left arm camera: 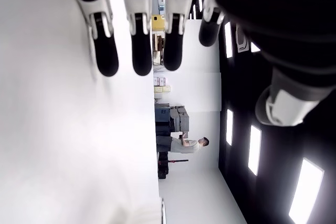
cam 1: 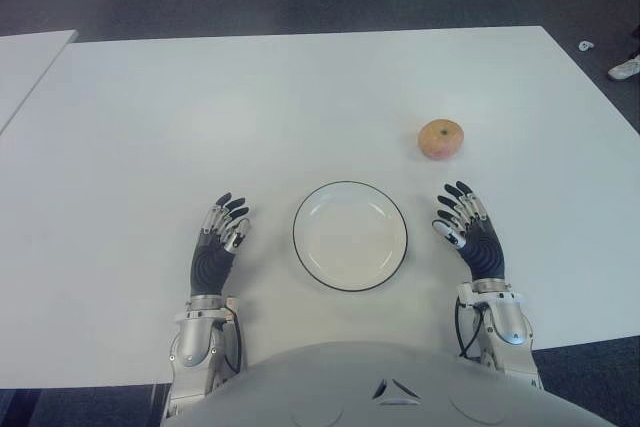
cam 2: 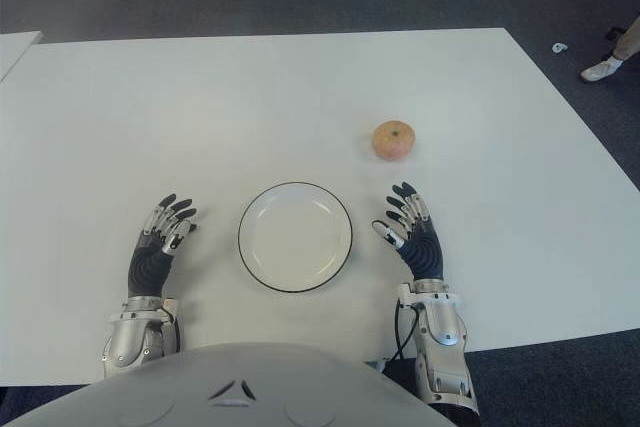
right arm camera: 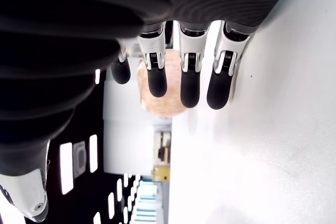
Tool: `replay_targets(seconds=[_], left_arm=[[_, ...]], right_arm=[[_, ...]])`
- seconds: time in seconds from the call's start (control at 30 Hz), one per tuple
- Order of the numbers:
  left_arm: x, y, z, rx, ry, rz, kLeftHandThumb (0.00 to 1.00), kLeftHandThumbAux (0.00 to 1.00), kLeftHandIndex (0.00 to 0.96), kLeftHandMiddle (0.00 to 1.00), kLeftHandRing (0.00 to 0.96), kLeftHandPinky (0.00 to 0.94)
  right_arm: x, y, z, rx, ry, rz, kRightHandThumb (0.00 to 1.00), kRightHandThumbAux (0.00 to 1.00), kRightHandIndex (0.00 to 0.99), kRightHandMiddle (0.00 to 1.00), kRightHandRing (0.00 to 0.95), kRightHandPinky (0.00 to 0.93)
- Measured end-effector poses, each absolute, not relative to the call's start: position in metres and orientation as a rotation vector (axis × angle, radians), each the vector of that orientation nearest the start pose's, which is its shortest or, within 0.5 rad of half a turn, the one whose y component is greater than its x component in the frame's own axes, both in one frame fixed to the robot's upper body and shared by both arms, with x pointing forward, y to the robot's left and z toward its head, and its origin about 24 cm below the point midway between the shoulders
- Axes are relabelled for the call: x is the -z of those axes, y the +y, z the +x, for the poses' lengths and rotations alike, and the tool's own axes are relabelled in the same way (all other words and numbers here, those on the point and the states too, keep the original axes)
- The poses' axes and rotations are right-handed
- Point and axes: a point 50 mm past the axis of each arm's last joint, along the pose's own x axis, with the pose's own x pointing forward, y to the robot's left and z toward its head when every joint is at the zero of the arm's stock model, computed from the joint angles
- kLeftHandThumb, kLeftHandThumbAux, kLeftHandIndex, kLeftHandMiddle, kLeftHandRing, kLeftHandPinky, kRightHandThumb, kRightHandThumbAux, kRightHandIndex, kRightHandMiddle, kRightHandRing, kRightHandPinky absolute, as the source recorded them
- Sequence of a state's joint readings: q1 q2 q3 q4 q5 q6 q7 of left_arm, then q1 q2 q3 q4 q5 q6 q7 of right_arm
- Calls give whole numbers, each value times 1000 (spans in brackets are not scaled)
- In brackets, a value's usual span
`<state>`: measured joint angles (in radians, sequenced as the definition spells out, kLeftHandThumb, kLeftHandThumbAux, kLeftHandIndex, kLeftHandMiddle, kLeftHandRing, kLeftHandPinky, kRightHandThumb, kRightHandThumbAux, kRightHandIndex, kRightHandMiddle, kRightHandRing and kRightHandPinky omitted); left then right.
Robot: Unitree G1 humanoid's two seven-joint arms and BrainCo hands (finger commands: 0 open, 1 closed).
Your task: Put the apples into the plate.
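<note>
White table (cam 1: pixel 150 127): apple (cam 1: pixel 440 139) beyond right robot hand (cam 1: pixel 468 229)

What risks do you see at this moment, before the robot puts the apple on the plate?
The apple is round and sits free on the table, so an imprecise touch by the open right hand may roll it away. The plate is shallow; a dropped apple might roll out. The left hand shows left of the plate.

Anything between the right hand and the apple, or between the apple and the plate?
Nothing visible. The right hand shows open, right of the plate, with bare white table between it and the apple beyond it. The stretch from apple to plate is bare too. The left hand shows left of the plate.
</note>
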<state>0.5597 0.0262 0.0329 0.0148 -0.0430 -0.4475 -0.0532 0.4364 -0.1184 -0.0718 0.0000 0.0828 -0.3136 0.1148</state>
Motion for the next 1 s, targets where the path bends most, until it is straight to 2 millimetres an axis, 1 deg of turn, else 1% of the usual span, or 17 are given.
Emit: replay_targets(seconds=[0.2,0.4,0.67,0.7,1.0], left_arm=[[18,188,119,-132,105,32,236,493,127,204,242,285],[18,187,119,-131,104,33,231,501,121,198,236,279],[19,187,119,-128,104,33,227,500,118,196,234,276],[19,187,120,-127,103,33,227,501,117,196,234,279],[21,186,123,-123,99,31,231,506,124,197,235,280]], right_arm=[[8,-207,150,56,105,-73,337,639,74,156,187,226],[7,-209,150,52,108,-64,341,626,76,152,179,203],[-5,-212,157,62,140,-39,380,598,72,162,188,228],[-6,-212,157,62,138,-37,383,594,78,165,188,217],[-10,-220,167,53,63,-47,412,595,115,178,194,239]])
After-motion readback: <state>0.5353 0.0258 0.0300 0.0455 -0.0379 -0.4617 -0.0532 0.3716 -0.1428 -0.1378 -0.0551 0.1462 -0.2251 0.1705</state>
